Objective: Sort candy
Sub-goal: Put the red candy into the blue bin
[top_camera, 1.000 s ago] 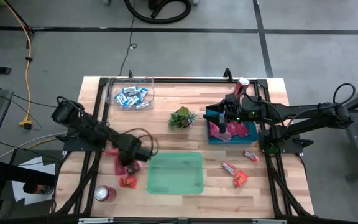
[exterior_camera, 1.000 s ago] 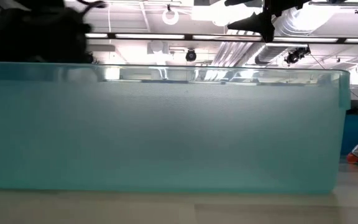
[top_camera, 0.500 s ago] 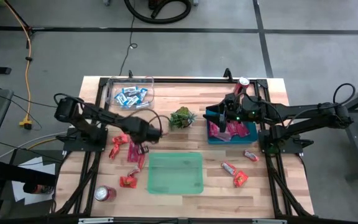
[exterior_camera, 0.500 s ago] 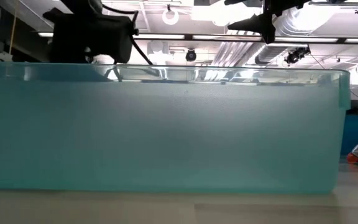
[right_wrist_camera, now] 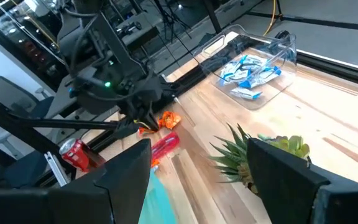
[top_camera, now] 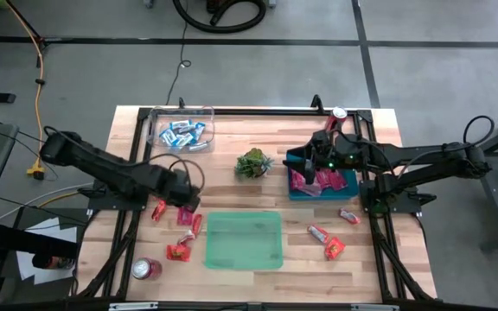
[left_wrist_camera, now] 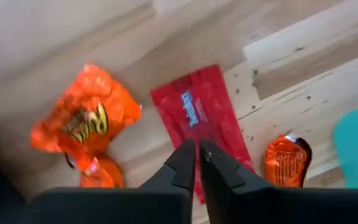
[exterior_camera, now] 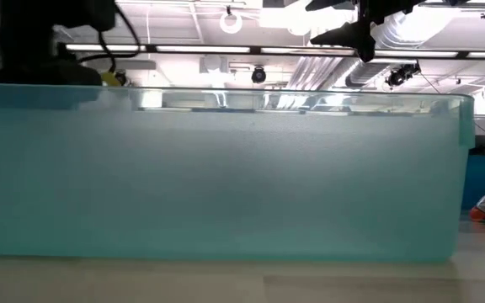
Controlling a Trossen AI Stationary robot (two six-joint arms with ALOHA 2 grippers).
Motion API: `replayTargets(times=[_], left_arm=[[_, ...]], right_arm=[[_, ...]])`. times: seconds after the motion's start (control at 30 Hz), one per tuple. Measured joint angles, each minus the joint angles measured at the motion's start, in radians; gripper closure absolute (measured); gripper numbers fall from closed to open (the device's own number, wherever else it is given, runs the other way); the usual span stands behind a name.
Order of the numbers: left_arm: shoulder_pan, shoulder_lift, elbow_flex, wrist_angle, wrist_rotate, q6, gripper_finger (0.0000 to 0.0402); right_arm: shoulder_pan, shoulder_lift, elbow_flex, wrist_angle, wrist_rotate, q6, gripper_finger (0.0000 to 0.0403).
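The left arm has swung back from its reach toward the plant (top_camera: pixel 253 162) and pulled in over the left side of the bench (top_camera: pixel 232 186). Its left claw (left_wrist_camera: pixel 197 144) now hangs low over the loose sweets there, fingers pressed together with nothing between them. Its tip points at a long red wrapper (left_wrist_camera: pixel 201 118), which lies flat on the wood between an orange pack (left_wrist_camera: pixel 82 118) and a smaller orange sweet (left_wrist_camera: pixel 286 160).

The right claw (top_camera: pixel 305 168) has not stirred: it hovers with its fingers spread wide over the blue tray (top_camera: pixel 348 183), which holds pink sweets.

For the sort, this looks like the start of another pick on the left, but the fingers must part before they can take the red wrapper. The blue-and-white sweets sit in the clear box (top_camera: pixel 180 131) at the far left. The green tub (top_camera: pixel 243 240) in the middle looks empty from above. Three more red and orange sweets (top_camera: pixel 334 249) lie loose on the right of the bench, so much sorting remains
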Motion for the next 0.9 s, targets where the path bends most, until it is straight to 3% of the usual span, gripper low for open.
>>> replayTargets(times=[0.2,0.57,0.9], left_arm=[[-0.084,0.011,-0.070,0.107,-0.025,-0.222,0.0328],[-0.079,0.025,-0.080,0.138,-0.101,-0.287,0.0191],[-0.069,0.170,-0.080,0.193,-0.038,-0.314,0.0165]], right_arm=[[0.000,0.000,0.000,-0.027,0.000,-0.002,0.0144],[0.000,0.000,0.000,-0.039,0.019,-0.025,0.0144],[0.000,0.000,0.000,-0.045,0.019,-0.025,0.0144]])
